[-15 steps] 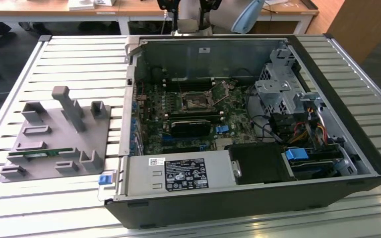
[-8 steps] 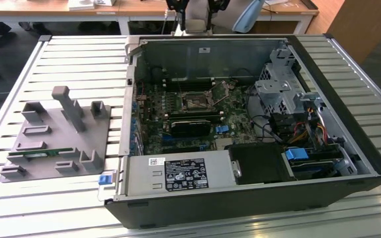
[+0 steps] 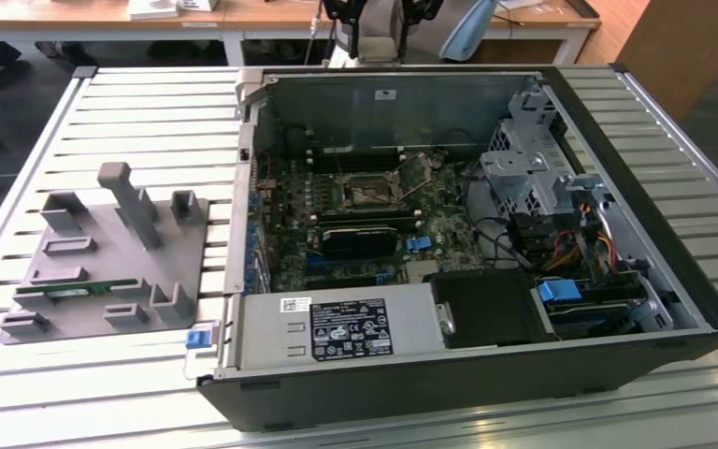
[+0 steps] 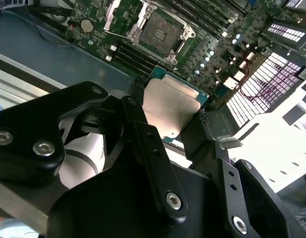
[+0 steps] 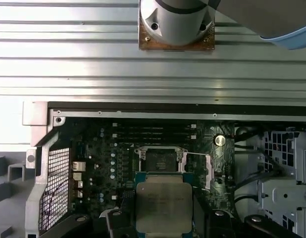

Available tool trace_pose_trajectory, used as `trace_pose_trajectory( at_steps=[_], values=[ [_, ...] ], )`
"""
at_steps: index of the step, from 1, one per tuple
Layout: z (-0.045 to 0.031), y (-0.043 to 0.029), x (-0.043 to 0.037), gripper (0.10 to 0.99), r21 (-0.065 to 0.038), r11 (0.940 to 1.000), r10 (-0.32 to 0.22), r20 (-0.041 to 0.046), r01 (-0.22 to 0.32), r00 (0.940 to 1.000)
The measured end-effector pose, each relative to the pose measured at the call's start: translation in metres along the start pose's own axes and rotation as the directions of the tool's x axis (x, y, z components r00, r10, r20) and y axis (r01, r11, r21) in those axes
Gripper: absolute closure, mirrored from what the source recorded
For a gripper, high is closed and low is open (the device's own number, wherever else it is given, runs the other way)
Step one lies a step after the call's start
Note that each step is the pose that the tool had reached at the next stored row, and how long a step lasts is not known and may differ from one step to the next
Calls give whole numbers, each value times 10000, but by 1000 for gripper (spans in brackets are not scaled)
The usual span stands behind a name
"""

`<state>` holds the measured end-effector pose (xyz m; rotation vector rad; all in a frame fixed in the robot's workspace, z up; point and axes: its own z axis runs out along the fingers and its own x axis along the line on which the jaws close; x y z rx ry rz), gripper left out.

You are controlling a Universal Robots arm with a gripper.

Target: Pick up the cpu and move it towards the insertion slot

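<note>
The black gripper [image 4: 180, 124] is clenched on the flat square silver-topped cpu [image 5: 164, 206], held aloft above the open computer case; the silvery-framed, dark-centred insertion slot [image 5: 160, 159] lies just beyond the chip's far edge.

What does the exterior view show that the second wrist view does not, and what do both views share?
Exterior view alone: the grey fixture block on the slatted table, the labelled power supply and the drive cage.

Second wrist view alone: the end effector shut on the cpu, held above the motherboard.

Both: the open computer case with the insertion slot uncovered, its frame around a dark centre.
</note>
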<state>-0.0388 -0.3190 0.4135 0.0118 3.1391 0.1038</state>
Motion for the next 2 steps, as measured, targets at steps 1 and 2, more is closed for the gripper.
trace_pose_trajectory(
  at_steps=[1, 2],
  values=[
    [0, 0, -2, 541, -1, 10000, -1, 1, 1, 10000],
    [0, 0, -3, 541, 0, 10000, -1, 0, 1, 10000]
  ],
)
